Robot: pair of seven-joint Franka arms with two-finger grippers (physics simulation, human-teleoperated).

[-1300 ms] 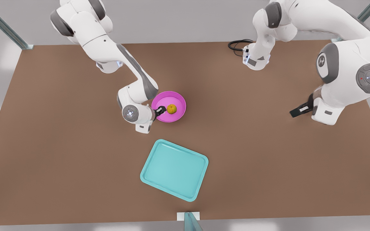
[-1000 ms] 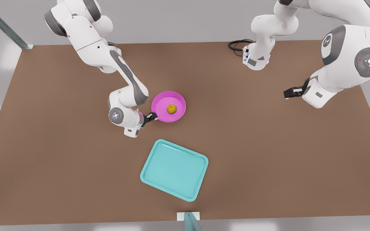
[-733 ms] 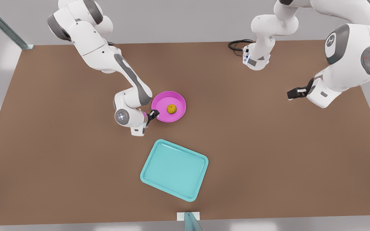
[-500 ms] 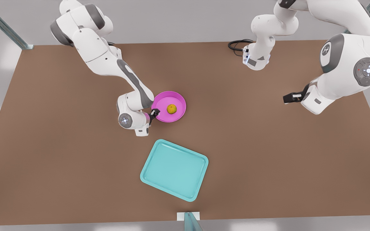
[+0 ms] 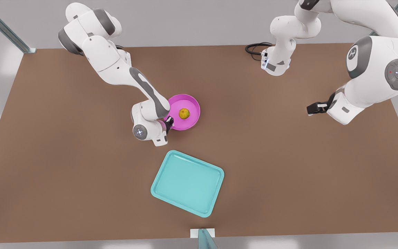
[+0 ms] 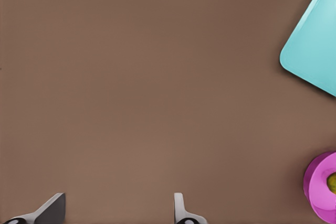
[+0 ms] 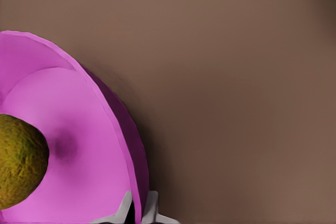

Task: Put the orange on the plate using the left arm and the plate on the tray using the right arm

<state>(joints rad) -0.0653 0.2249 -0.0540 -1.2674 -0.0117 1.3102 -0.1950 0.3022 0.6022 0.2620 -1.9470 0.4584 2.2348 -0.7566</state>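
Observation:
The magenta plate (image 5: 192, 118) sits mid-table with the orange (image 5: 184, 113) resting inside it. My right gripper (image 5: 169, 121) is on the front view's left and is shut on the plate's near-left rim. The right wrist view shows the pink rim of the plate (image 7: 79, 124) pinched between the two fingertips of the right gripper (image 7: 138, 205), with the orange (image 7: 18, 161) beside them. The teal tray (image 5: 187, 183) lies in front of the plate, apart from it. My left gripper (image 5: 310, 110) waits open over bare table at the front view's right. Its wrist view shows the left gripper (image 6: 118, 200), the tray (image 6: 315, 51) and the plate (image 6: 317, 184) farther off.
A black cable (image 5: 254, 48) coils beside the arm base (image 5: 275, 65) at the table's back edge. Metal frame posts stand at the back corners (image 5: 2, 27) and at the front edge (image 5: 204, 238). Brown tabletop stretches between the tray and the left gripper.
The right gripper pulled back from the orange to the plate's rim and shut on it. The plate with the orange has shifted slightly toward the back. The left arm only swayed.

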